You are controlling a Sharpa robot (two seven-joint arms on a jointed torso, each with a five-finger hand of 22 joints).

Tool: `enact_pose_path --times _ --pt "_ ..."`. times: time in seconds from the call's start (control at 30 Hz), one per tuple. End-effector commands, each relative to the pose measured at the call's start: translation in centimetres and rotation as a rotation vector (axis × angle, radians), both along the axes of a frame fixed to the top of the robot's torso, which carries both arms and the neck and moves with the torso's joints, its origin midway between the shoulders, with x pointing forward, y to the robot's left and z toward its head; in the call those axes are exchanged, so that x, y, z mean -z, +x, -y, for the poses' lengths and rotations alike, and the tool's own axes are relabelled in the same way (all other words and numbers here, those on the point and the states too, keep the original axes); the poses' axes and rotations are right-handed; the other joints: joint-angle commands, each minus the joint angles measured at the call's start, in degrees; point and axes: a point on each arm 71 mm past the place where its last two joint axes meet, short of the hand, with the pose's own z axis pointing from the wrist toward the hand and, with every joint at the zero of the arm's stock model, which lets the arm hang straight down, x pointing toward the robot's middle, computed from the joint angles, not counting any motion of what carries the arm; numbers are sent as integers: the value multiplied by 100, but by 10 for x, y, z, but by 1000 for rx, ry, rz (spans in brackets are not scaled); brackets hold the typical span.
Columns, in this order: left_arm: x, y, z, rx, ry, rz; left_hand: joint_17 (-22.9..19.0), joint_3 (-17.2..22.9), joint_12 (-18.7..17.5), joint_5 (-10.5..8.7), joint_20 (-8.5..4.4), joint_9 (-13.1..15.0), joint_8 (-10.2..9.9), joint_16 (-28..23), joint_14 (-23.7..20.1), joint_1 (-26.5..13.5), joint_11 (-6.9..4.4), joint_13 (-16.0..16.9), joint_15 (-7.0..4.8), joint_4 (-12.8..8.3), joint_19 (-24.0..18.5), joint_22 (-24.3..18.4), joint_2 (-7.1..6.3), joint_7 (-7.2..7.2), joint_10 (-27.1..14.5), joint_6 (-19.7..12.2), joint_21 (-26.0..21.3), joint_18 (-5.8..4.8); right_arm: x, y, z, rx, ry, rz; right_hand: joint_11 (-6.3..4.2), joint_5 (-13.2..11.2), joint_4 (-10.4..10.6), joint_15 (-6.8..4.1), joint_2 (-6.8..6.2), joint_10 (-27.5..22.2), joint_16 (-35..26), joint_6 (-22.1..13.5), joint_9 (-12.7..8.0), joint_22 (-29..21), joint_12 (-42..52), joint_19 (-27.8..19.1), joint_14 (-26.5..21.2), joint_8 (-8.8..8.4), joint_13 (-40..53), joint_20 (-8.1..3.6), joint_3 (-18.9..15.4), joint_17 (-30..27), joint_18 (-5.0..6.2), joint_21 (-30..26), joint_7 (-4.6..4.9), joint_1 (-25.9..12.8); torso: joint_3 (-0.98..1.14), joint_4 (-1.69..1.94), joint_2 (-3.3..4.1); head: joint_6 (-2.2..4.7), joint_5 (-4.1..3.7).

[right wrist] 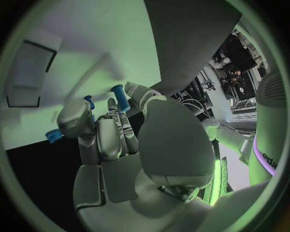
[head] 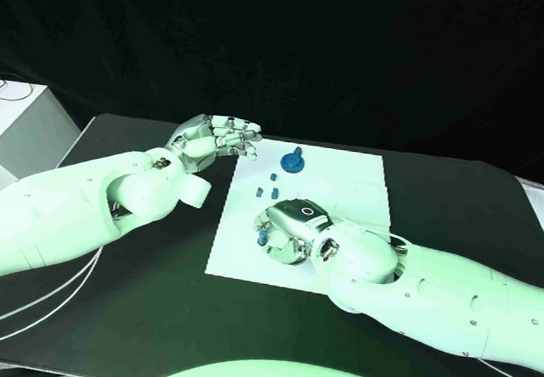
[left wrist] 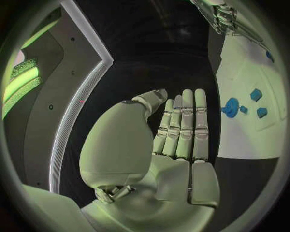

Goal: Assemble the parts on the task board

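A: Listing item one: task board (head: pixel 350 173), white plate lying flat in the middle of the black surface (head: pixel 110 316). Carrying what?

B: Carrying a round blue part (head: pixel 293 162) near the far edge, with a stub standing up from it, and small blue pieces (head: pixel 269 190) lying just nearer the middle. Holding nothing else legible from the head view.

A: Item two: right hand (head: pixel 292 230)?

B: Resting over the near-left area of the board, knuckles up, fingers curling down. Pinching a blue peg (right wrist: pixel 120 98) between thumb and fingers, seen plainly in the right wrist view; showing in the head view as a sliver of blue (head: pixel 259 238) at the hand's left side. Also appearing in that wrist view: another blue piece (right wrist: pixel 53 135) lying at the board's edge, beside the hand.

A: Item three: left hand (head: pixel 213 137)?

B: Hovering off the board's far-left corner, over the dark surface. Holding nothing; fingers (left wrist: pixel 184 121) lying straight and close together, thumb set apart, per the left wrist view. Same view showing the round part (left wrist: pixel 230 107) and three small pieces (left wrist: pixel 256 94) on the board beyond the fingertips.

A: Markings?

B: Reading partial letters "edu" on a white housing (right wrist: pixel 268 162) in the right wrist view; not reading anything on the board.
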Motion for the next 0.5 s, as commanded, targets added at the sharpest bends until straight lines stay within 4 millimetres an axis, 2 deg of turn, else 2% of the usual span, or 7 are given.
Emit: enact_pose_path --times 0.03,0.2,0.23,0.27,0.3,0.37,0.5 --pt "-1 -1 2 16 -12 3 6 -37 -39 -9 9 -6 -37 -22 47 54 18 7 9 6 37 -1 17 25 39 -3 -32 59 -1 0 0 -2 16 6 25 -10 79 61 65 -169 -40 -43 -33 -85 50 -45 -21 -57 6 6 -357 -71 65 -145 -7 193 3 3 2 1 -3" --pt "-1 -1 2 17 -11 2 21 -42 -49 -8 9 -10 -40 -39 49 56 17 9 9 5 36 -1 19 24 42 0 -36 59 -3 1 1 17 41 18 97 14 455 119 175 -553 -123 -264 -152 -304 108 -101 -106 -227 6 53 -1129 -272 115 -531 -15 641 7 2 8 8 -12" --pt "-1 -1 2 18 -11 2 21 -42 -49 -8 9 -10 -40 -39 49 56 17 9 9 5 36 -1 19 24 42 0 -36 59 -3 1 1 20 45 19 112 22 584 132 165 -644 -149 -344 -182 -363 119 -117 -129 -255 6 63 -1263 -329 128 -633 -48 757 7 2 8 8 -12" --pt "-1 -1 2 18 -11 2 23 -42 -51 -8 9 -10 -40 -42 50 56 18 9 9 6 36 -1 22 22 42 2 -37 58 -3 2 2 25 51 21 138 31 844 153 135 -783 -165 -449 -222 -436 152 -130 -152 -249 15 82 -1437 -381 142 -754 -122 964 7 2 8 8 -12" --pt "-1 -1 2 18 -11 2 23 -42 -51 -8 9 -10 -40 -42 50 56 18 9 9 6 36 -1 22 22 42 2 -37 58 -4 2 2 30 57 23 154 43 1049 163 91 -892 -167 -534 -250 -458 166 -122 -160 -260 10 90 -1533 -408 145 -784 -129 1105 7 1 7 12 -17" --pt "-1 -1 2 19 -11 1 23 -42 -51 -8 9 -10 -40 -42 50 56 18 9 9 6 36 -1 22 22 42 2 -37 58 -4 3 3 40 69 26 172 50 1143 174 50 -994 -173 -624 -278 -484 173 -120 -168 -270 6 99 -1614 -436 147 -822 -148 1196 4 -1 4 17 -30" --pt "-1 -1 2 20 -11 1 23 -42 -51 -8 9 -10 -40 -42 50 56 18 9 9 6 36 -1 22 22 42 2 -37 58 -6 4 7 57 101 30 200 73 1156 196 10 -1145 -166 -1102 -429 -513 181 -109 -168 -312 7 116 -1718 -455 149 -860 -195 1223 6 2 6 38 -47"
